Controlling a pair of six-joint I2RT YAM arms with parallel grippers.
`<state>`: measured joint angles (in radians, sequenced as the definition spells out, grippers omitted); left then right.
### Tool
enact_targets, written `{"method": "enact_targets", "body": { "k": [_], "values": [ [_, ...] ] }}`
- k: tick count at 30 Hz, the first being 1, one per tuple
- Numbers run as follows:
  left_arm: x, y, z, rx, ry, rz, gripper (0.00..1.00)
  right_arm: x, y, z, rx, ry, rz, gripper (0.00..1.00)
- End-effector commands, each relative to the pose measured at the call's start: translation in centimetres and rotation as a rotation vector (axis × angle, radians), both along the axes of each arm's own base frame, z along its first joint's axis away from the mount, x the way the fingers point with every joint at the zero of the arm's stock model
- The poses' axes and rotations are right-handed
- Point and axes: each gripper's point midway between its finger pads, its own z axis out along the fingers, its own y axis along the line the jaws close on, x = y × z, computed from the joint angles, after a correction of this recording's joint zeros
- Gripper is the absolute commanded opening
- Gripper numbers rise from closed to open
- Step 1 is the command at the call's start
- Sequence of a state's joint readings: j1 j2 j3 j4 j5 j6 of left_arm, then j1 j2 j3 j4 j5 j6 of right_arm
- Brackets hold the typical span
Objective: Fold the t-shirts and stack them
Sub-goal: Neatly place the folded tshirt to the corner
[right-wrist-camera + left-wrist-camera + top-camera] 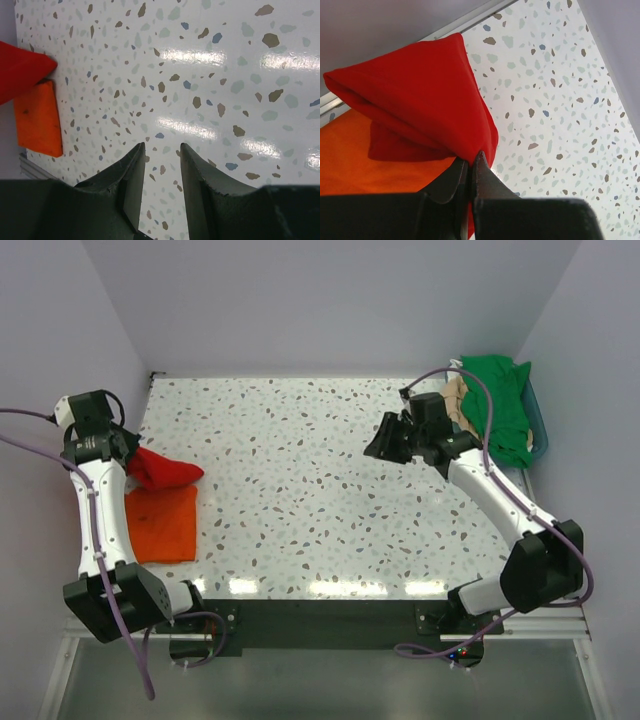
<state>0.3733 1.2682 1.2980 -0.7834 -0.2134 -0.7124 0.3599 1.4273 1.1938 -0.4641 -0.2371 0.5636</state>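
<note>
Over on the left edge of the bench point(300, 500), the left jaws are pinching tight on the red t-shirt point(420, 95), the two black tips pressed together with a corner of the cloth squeezed between them. The red tee is hanging from that grip as a folded, bunched wad, its pointed end sticking out toward the middle of the bench. Right beneath and beside it, the orange t-shirt point(160, 525) is lying flat on the bench as a neat folded rectangle, close to the left arm point(105, 510). The red wad is overlapping the orange one's far edge and throwing a shadow on it; whether the two are actually touching, I cannot tell.

Across the bench, the right jaws are standing part-way open, a narrow gap between them and nothing in it. They are hovering above bare speckled surface to the right of centre, well apart from both shirts on the left, and from the right wrist view they are facing the red and orange pair.

At the far right corner, the green t-shirt point(500, 405) is draping loosely over the teal basket point(541, 430), and the tan t-shirt point(457, 398) is bunching up just beside it on the left.
</note>
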Motion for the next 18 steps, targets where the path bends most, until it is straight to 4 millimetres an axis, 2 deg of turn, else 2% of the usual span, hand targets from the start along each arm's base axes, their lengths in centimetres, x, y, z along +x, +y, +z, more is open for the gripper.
{"method": "enact_targets", "body": {
  "k": [1, 9, 18],
  "values": [
    [-0.4, 0.5, 3.9, 0.066, -0.091, -0.001, 0.0, -0.7, -0.5, 1.2, -0.012, -0.037, -0.002, 0.38],
    [-1.8, 0.3, 3.9, 0.075, -0.085, 0.006, 0.0, -1.8, -0.8, 0.9, -0.02, -0.026, 0.002, 0.38],
    [-5.1, 0.2, 1.2, 0.079, -0.024, 0.064, 0.0, -3.9, -1.0, 0.2, -0.024, -0.01, 0.026, 0.38]
  ]
}}
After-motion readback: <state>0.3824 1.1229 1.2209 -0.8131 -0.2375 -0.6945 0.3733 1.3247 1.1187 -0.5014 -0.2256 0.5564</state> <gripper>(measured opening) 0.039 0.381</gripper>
